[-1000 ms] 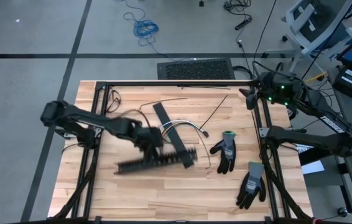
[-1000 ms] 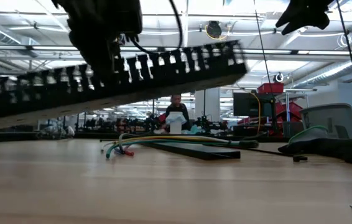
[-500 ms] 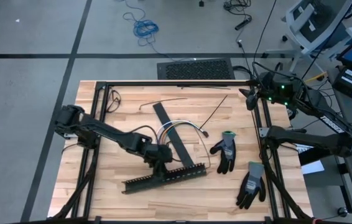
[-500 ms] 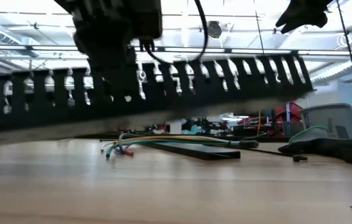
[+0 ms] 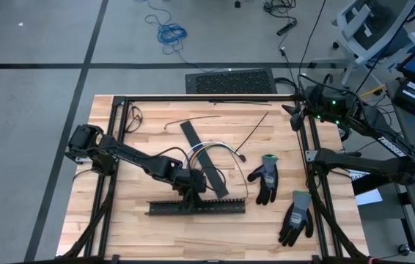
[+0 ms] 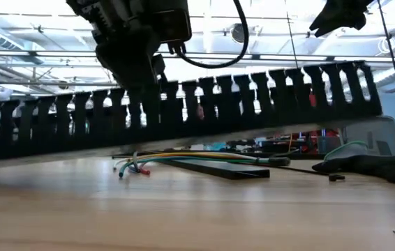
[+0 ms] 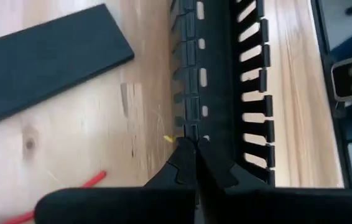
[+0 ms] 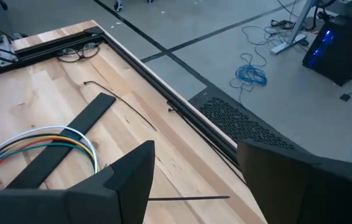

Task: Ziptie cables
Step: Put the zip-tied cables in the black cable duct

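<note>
Nearest the desk's (image 5: 119, 235) front edge, the left claw (image 5: 191, 192) is clenched on the top edge of the black slotted strip (image 5: 196, 207), pinching one of its teeth; the strip lies roughly parallel to the front edge, and from table height its right end looks tilted up off the wood, though I can't tell whether the left end touches.

Just behind it, the flat black bar (image 5: 204, 169) lies slantwise, and the cables (image 5: 209, 149) sit loose across its middle, arching toward the right, untouched by either claw. To their right lie two gloves (image 5: 266, 177), and farther back a few thin dark strands (image 5: 255, 130), which may be zipties.

The right claw (image 8: 191, 180) hangs released by the far right corner, well away from everything.

By my reckoning the job has barely begun: nothing binds the wires, no tie is around them, and they aren't laid in the strip. Gathering, threading and cinching are all still to do.
</note>
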Available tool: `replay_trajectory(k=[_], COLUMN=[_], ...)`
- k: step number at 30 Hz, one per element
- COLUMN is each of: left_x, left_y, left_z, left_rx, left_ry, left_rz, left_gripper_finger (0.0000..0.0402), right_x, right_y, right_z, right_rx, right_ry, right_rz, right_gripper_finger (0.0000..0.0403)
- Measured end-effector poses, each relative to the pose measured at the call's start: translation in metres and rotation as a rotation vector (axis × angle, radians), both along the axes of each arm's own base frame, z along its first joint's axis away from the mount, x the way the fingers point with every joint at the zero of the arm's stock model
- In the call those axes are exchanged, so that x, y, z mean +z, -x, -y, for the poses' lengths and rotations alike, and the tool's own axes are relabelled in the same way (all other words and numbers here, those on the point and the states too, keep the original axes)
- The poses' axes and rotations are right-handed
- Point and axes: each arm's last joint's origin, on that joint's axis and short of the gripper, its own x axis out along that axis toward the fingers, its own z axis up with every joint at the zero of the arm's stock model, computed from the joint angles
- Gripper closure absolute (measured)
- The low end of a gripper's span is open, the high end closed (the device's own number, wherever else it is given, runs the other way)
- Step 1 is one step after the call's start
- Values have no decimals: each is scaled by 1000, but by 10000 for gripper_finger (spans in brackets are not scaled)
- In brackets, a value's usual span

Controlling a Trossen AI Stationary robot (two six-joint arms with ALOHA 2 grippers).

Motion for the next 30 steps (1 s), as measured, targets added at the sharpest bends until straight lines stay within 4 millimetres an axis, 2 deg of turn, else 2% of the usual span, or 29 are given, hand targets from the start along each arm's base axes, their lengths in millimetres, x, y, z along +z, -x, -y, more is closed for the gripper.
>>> replay_trajectory(k=[6, 14, 18, 21, 23, 26, 30], left_x=[0, 5, 11, 33, 48, 75, 115], left_y=[0, -8, -10, -10, -5, 7, 33], left_z=[-2, -6, -17, -36, -55, -87, -124], left_rx=[-16, 67, 125, 173, 231, 327, 455], left_ry=[-9, 54, 80, 59, -24, -168, -321], left_rz=[6, 63, 41, 92, 127, 213, 356], left_gripper_finger=[386, 298, 261, 253, 252, 252, 252], right_x=[0, 0, 0, -6, -17, -40, -67], right_y=[0, 0, 0, -2, -7, -21, -47], right_z=[0, 0, 0, 0, 1, 6, 11], right_rx=[0, 1, -6, 30, 66, 121, 200], right_ry=[1, 2, -16, -78, -151, -246, -276], right_rz=[2, 4, 16, -37, -118, -191, -205], right_gripper_finger=[181, 181, 181, 181, 181, 181, 181])
